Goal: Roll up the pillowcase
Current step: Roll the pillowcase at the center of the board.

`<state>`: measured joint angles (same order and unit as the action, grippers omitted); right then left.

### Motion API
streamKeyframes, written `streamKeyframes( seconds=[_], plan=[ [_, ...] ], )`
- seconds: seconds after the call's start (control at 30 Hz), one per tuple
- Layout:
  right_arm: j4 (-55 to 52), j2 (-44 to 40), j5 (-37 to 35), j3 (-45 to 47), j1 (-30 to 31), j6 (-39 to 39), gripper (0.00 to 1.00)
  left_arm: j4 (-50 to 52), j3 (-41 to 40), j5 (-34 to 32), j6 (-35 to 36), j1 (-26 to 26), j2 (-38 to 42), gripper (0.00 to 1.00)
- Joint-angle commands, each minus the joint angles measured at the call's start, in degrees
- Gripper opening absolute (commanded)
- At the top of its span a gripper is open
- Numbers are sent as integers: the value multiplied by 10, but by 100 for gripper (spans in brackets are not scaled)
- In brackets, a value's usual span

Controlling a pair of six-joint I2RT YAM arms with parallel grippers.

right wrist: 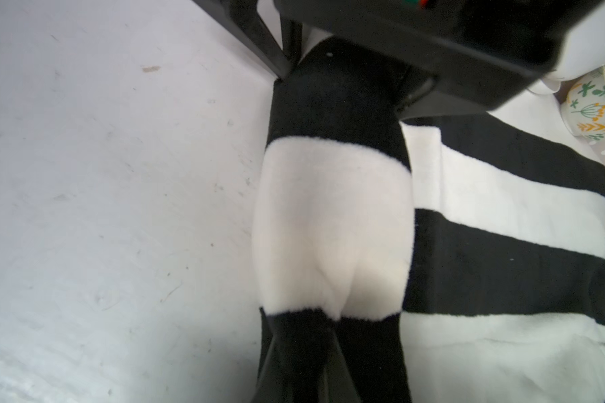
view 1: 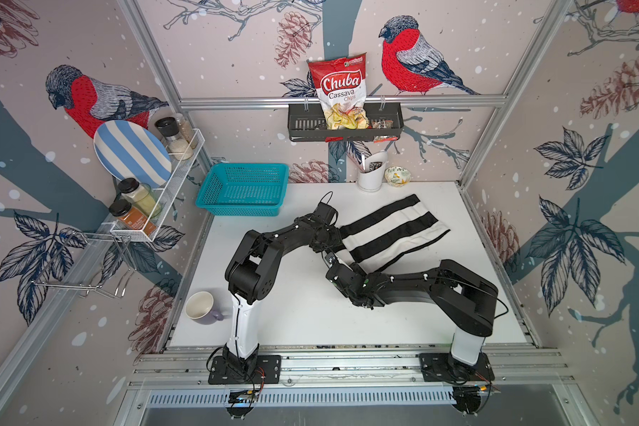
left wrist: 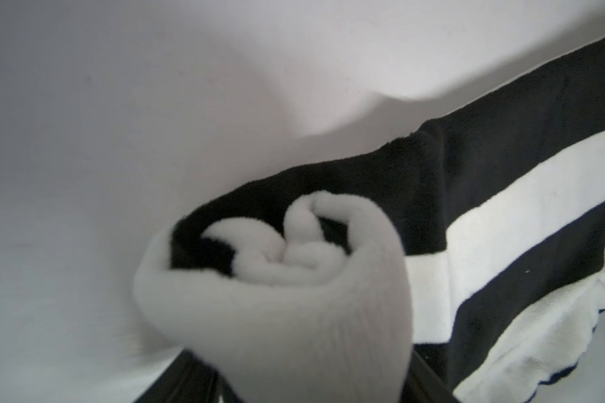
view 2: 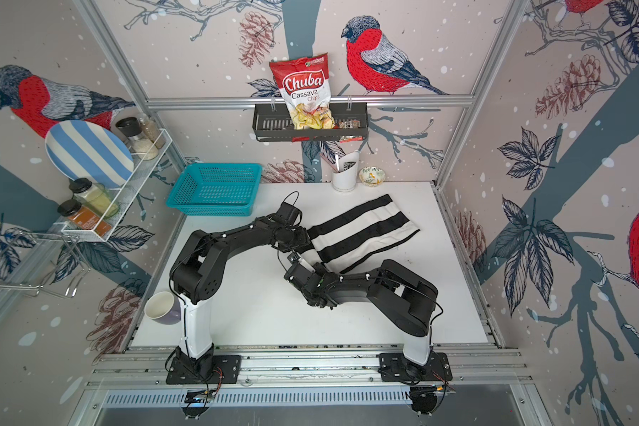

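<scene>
The pillowcase (view 1: 395,228) (view 2: 366,228), with broad black and white stripes, lies on the white table (view 1: 292,313). Its left end is rolled into a thick tube (left wrist: 276,296) (right wrist: 332,226); the rest lies flat toward the back right. My left gripper (view 1: 332,239) (left wrist: 304,390) straddles the roll's far end, its fingers opening on both sides of it. My right gripper (view 1: 338,262) (right wrist: 304,377) is at the roll's near end, its fingers pinched together on the black fabric. In both top views the wrists hide the roll.
A teal basket (view 1: 242,188) stands at the back left of the table. A mug (view 1: 202,308) sits at the front left beside the left arm's base. A white utensil holder (view 1: 371,173) and a small patterned bowl (view 1: 397,175) stand against the back wall.
</scene>
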<state>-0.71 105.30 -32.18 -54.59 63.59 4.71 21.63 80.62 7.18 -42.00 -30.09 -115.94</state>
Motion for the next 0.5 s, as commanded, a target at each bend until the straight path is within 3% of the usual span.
streamKeyframes(
  seconds=[0.0,0.23,0.37,0.47],
  plan=[
    [-11,-16,112,-5,-3,42,0,39,5,-40,27,14,41,72],
    [39,-57,346,15,-64,114,0,36,-29,-44,68,48,150,78],
    [102,-54,502,49,-147,151,0,6,-72,-19,71,48,185,78],
    [135,-35,593,61,-206,177,0,-26,-108,10,57,44,186,72]
  ],
)
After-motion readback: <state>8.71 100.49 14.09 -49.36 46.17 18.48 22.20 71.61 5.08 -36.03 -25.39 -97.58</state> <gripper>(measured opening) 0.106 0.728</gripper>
